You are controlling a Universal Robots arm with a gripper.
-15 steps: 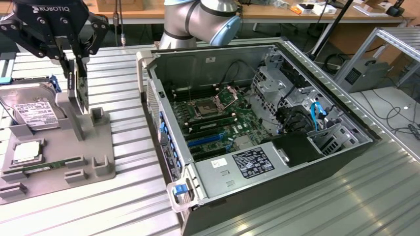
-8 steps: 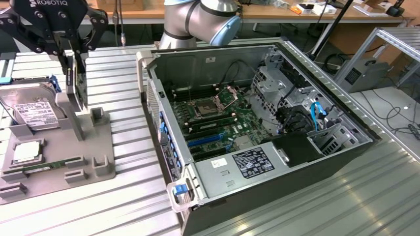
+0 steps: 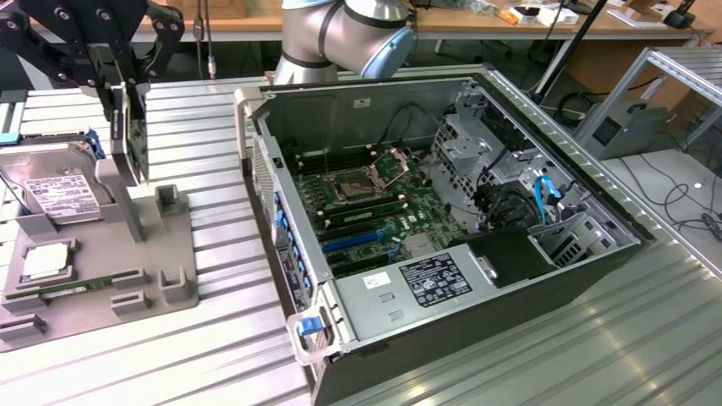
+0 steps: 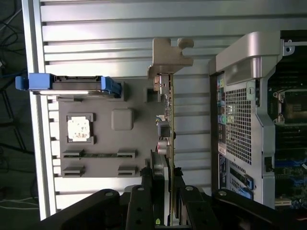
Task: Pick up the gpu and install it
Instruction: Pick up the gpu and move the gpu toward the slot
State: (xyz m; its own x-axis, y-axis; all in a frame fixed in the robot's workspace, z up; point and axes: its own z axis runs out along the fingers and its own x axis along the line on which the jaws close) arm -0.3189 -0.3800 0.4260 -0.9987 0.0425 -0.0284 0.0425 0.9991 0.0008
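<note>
Gripper (image 4: pixel 168 176) fingers are clamped on one end of the gpu (image 4: pixel 168 112), holding the card on edge over the grey parts tray (image 4: pixel 139 132). A hard drive (image 3: pixel 51 190) rests on that tray; the open computer case (image 3: pixel 451 211) stands beside it.

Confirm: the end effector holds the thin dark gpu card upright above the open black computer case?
No: the end effector holds the thin dark gpu card upright above the grey parts tray, as the exterior view shows.
</note>
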